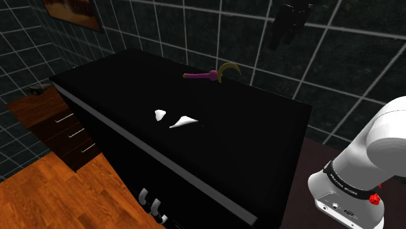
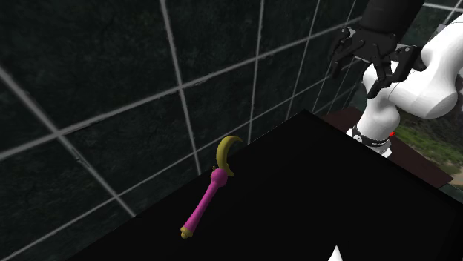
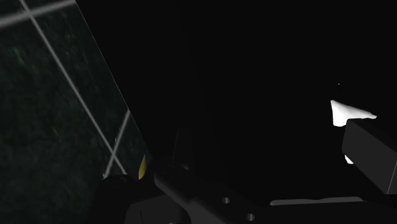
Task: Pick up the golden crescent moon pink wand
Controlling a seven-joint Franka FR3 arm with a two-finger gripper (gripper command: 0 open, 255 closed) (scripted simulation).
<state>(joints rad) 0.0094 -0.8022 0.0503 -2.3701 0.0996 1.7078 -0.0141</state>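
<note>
1. Wall: dark tiles with pale grout lines. It stands behind the counter.
2. Counter: a black, flat top that runs along the wall.
3. Floor: wood, at the shoulder view's lower left.
4. Arm: white, rising at the shoulder view's lower right, beyond the counter's end.
5. Drawers: a brown unit with pale handles, at the shoulder view's left of the counter.
6. Gripper: black, hanging in the air in front of the wall, above the counter. The jaws are released. In the wrist view the fingers stand apart with nothing between them.
7. Wand: lies flat on the counter at its back edge, close to the wall.
   - The handle is pink.
   - The crescent is gold and sits at the end nearer the arm.
   - The wand is well apart from the gripper, below it and to the shoulder view's left.
8. Patches: two white shapes on the counter's middle, apart from the wand.
9. Knobs: pale, on the counter's front face.
</note>
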